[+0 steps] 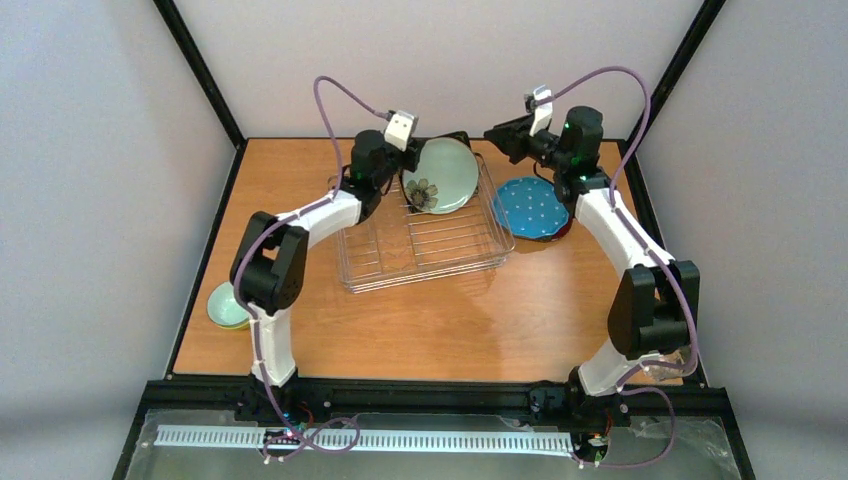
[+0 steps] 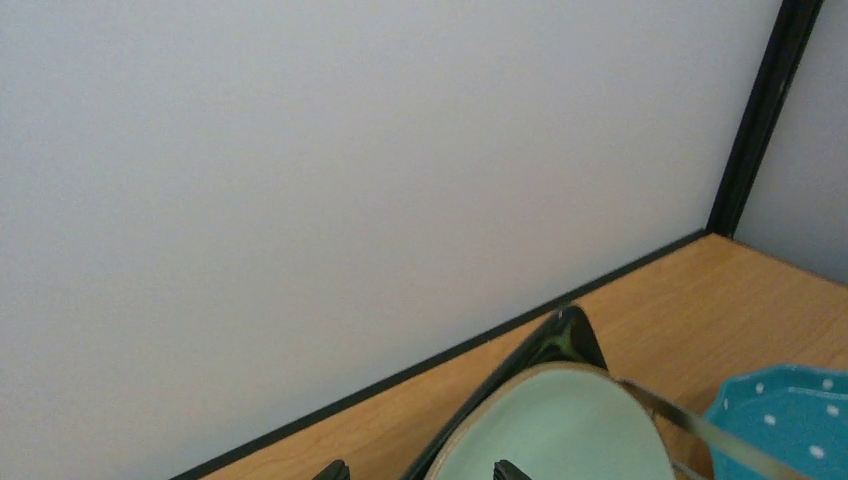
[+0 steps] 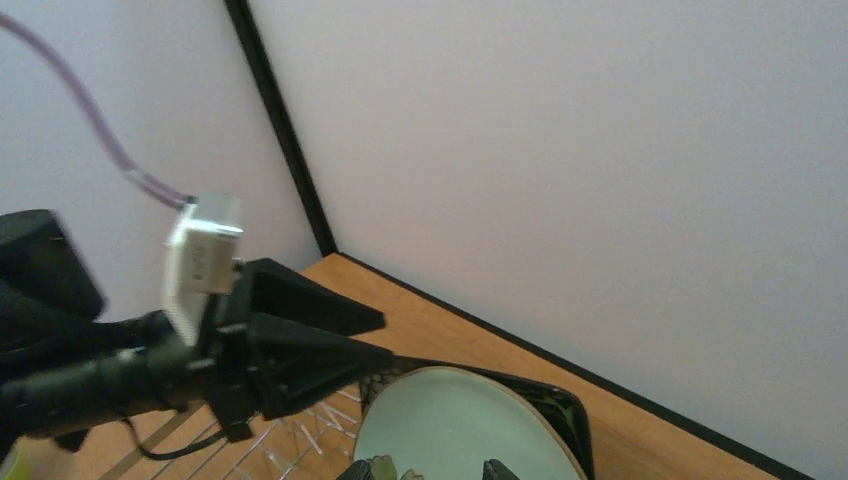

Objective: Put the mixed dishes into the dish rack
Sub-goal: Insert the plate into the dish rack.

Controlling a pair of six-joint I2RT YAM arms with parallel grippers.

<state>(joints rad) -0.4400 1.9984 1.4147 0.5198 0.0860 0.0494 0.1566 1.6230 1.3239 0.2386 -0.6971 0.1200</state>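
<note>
The dish rack sits mid-table. At its far end a pale mint plate stands on edge against a black square floral plate, with a flower printed on the mint plate itself. My left gripper is open at the plates' left rim; in its own view its tips straddle the rim of the mint plate. I cannot tell whether they touch it. My right gripper hangs open to the right, holding nothing; its wrist view shows the mint plate and the left gripper.
A blue dotted plate lies on the table right of the rack. Two stacked bowls sit at the table's left edge. The near part of the rack holds nothing. Walls and a black frame close the table's back and sides.
</note>
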